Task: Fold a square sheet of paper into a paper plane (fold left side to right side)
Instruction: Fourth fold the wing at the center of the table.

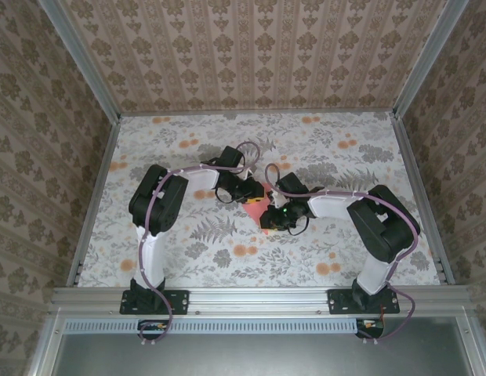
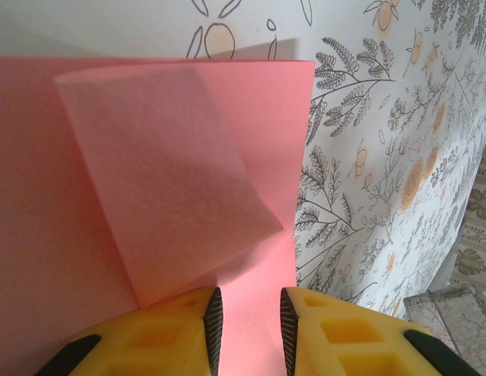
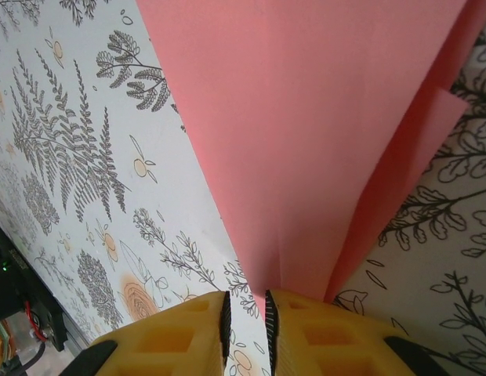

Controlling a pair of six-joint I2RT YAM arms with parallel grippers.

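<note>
We see a flowered surface [image 1: 306,141] boxed in by papered walls [image 1: 251,55] at the back and on both sides. The middle is crowded: the left pincer [image 2: 249,304] and right pincer [image 3: 246,304] face each other over the pink sheet of paper [image 1: 257,205]. Behind them the left arm [image 1: 157,200] and right arm [image 1: 380,223] bow outward, trailing looped cables [image 1: 251,147]. Open room lies along the far strip, in both outer margins, and in the near band between the two bases [image 1: 153,300].
</note>
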